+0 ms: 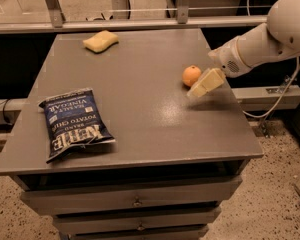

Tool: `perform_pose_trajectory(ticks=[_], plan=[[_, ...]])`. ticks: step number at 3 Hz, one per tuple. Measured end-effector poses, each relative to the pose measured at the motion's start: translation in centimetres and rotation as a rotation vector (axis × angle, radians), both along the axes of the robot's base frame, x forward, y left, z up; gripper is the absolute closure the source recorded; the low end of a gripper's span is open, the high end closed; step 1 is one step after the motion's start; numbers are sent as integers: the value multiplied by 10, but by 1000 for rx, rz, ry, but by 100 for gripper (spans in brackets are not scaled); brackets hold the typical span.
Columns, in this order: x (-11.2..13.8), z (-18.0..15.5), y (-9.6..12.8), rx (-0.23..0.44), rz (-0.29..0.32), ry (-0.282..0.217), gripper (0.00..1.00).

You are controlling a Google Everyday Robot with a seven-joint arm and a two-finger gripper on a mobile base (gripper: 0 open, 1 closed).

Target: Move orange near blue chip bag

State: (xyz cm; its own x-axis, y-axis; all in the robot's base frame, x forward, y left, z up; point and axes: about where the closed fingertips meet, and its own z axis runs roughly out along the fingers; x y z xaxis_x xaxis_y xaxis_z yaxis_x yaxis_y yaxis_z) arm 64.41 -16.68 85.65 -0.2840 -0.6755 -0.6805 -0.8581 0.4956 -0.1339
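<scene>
— As you start at the left side of the grey table [150, 129], what lies there?
— The blue chip bag [76, 123], flat on its back near the front left corner, its lettering upside down from this side. Further back, near the far edge, is a pale yellow sponge [100, 40].
— And the orange [191, 75]?
— Well apart from the bag, on the right half of the table, resting on the surface by itself.
— Where is the gripper [205, 83]?
— Just right of the orange, slanting down toward the table with one tip low, in front of the fruit. The orange sits between its open fingers, not yet gripped. I cannot tell if they touch.
— Open or closed?
— Open, though it shows as one pale wedge.
— Beyond it?
— The white arm [260, 41] reaches in from the upper right.
</scene>
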Motion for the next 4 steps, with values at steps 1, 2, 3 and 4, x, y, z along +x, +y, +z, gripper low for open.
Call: perform_pose_trajectory(ticks=[1,2,3,4], plan=[[5,-5,10,54,-7,9,23],[6,-4,13,84,-11,16,46],[0,7,17,127,-5,21,77],[-8,38,24,171,23,-7,100]])
